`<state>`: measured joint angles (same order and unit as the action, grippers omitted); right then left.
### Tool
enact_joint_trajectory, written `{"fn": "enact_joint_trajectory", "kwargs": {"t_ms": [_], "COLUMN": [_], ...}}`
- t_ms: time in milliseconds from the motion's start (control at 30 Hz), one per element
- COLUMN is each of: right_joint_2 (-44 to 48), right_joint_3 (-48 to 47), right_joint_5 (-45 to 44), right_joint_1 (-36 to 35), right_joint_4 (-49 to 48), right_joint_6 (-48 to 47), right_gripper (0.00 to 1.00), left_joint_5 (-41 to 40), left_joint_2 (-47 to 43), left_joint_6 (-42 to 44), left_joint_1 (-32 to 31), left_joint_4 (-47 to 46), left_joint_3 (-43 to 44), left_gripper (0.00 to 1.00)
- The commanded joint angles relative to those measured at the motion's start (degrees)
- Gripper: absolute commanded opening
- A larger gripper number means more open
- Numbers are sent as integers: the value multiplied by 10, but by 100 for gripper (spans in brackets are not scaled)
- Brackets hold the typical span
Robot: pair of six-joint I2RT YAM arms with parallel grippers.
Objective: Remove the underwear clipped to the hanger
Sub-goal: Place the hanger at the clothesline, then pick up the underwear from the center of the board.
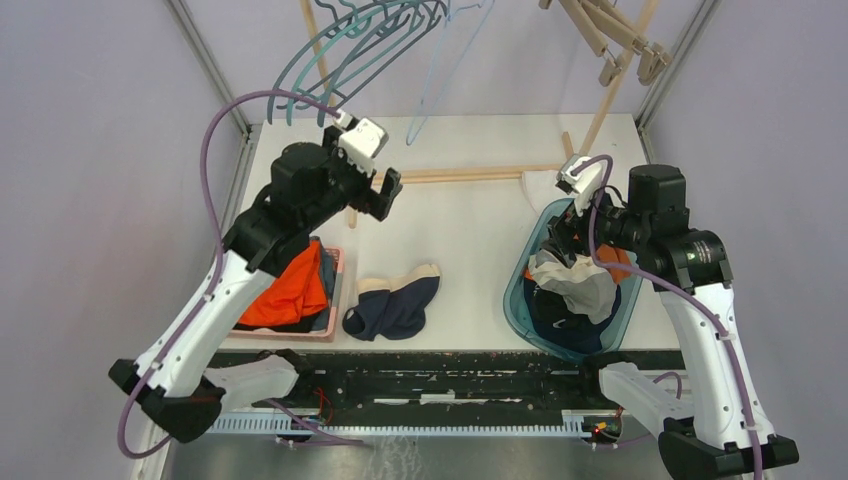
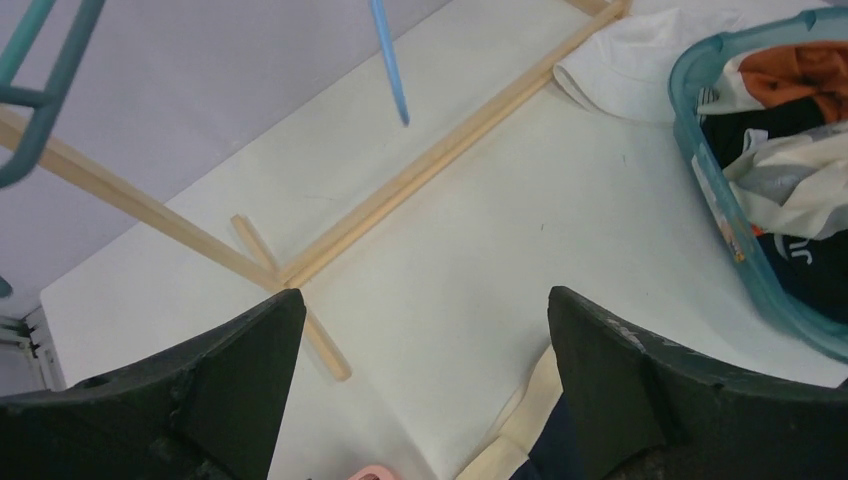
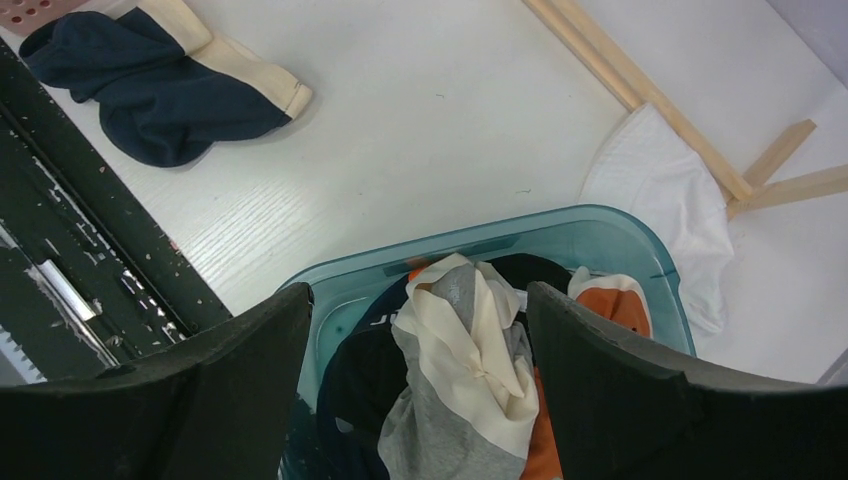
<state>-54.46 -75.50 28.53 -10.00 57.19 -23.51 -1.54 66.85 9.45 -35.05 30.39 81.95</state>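
Underwear point(image 1: 395, 305), a navy pair with a cream band, lies on the desk point(image 1: 470, 230) just below my left hand point(image 2: 425, 300), long axis crosswise. That hand is spread and empty. My right hand point(image 3: 415, 295), also spread, hangs farther off over the basket point(image 3: 470, 222) of garments point(image 3: 460, 380).

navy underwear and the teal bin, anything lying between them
Nothing: only bare table lies between the navy underwear and the teal bin, shown in the top view.
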Motion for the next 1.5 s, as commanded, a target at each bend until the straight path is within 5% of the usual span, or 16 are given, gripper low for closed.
{"fn": "enact_joint_trajectory", "kwargs": {"t_ms": [0, 367, 700, 1033, 1200, 1467], "right_joint_2": [-3, 24, 30, 22, 23, 22], "right_joint_3": [6, 92, 162, 176, 178, 177], "right_joint_5": [44, 79, 91, 91, 90, 95], "right_joint_1": [2, 2, 2, 2, 2, 2], "right_joint_4": [-3, -47, -83, -85, -86, -86], "right_joint_6": [-18, -18, 0, -3, -5, -6], "right_gripper": [87, 88, 88, 88, 88, 88], "left_joint_5": [20, 130, 162, 148, 116, 118], "left_joint_2": [-74, -171, -91, -26, 13, 4], "left_joint_6": [84, 249, 317, 292, 279, 257], "left_joint_1": [-1, 0, -10, -46, -72, -81], "left_joint_4": [-5, 87, 72, 22, -12, -4], "left_joint_3": [-70, -276, -390, -465, -482, -465], "left_gripper": [97, 99, 95, 95, 75, 17]}}
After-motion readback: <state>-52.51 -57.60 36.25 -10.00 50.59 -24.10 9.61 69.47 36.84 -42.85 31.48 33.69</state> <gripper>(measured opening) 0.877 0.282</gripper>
